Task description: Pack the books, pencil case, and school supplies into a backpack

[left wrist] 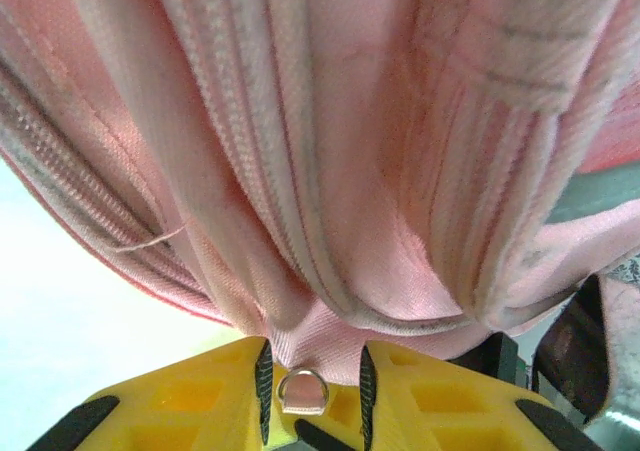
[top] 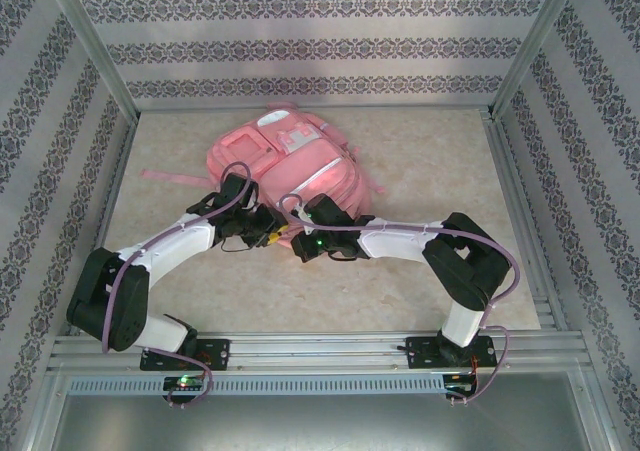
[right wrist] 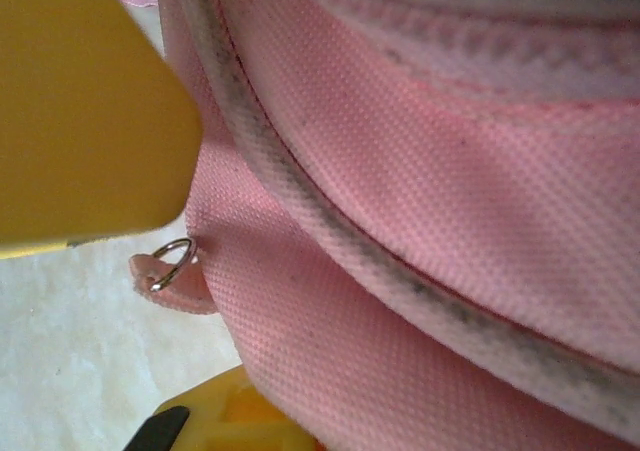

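The large pink fabric backpack (top: 290, 156) lies toward the far edge of the beige counter (top: 440, 171), about mid-width. In the top view both wrists cover its near end. Close up, the pink weave, piping and zipper tracks are cropped, and I cannot tell which pocket is which. On the left fingers (left wrist: 265, 381) the pads are part open, with a pink tab of the backpack between them. A small metal ring (left wrist: 302, 391) sits between the pads. The right fingers (top: 300, 231) are closed at the backpack's near end. They are largely cut off in their own view, so I cannot tell whether fabric is caught. A blurred yellow block (right wrist: 80, 101) at upper left is one of the right fingers.
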Tool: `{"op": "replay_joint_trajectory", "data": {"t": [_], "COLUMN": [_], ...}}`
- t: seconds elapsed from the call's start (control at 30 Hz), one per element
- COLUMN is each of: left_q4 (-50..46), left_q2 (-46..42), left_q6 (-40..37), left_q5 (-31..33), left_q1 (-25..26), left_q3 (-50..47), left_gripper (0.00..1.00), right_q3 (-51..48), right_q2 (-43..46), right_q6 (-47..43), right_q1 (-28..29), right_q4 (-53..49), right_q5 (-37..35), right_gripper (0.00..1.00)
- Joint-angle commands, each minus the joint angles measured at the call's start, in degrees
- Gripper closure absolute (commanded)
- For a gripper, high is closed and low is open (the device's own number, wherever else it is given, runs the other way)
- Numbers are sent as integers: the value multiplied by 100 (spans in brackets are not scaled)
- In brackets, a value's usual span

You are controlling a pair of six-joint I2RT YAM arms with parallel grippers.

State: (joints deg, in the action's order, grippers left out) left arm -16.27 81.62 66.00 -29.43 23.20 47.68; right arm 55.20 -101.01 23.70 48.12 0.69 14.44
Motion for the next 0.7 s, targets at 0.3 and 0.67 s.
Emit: {"op": "replay_joint_trajectory", "data": {"t": [0.3,0.67], "left_q4": [20,272], "left_q2": [379,636], "left_q6": [-205,-116], "left_q5": [-59,136], "left_q1": [124,121], "left_q3": [171,357], "left_gripper": [68,93], "right_q3": [-189,-308], "right_q2": [146,200], "right_q6": [198,284], "right_q1": [-107,-102], "right_q4": [177,217], "right_q5": [-38,-65], "right_gripper": [100,100]}}
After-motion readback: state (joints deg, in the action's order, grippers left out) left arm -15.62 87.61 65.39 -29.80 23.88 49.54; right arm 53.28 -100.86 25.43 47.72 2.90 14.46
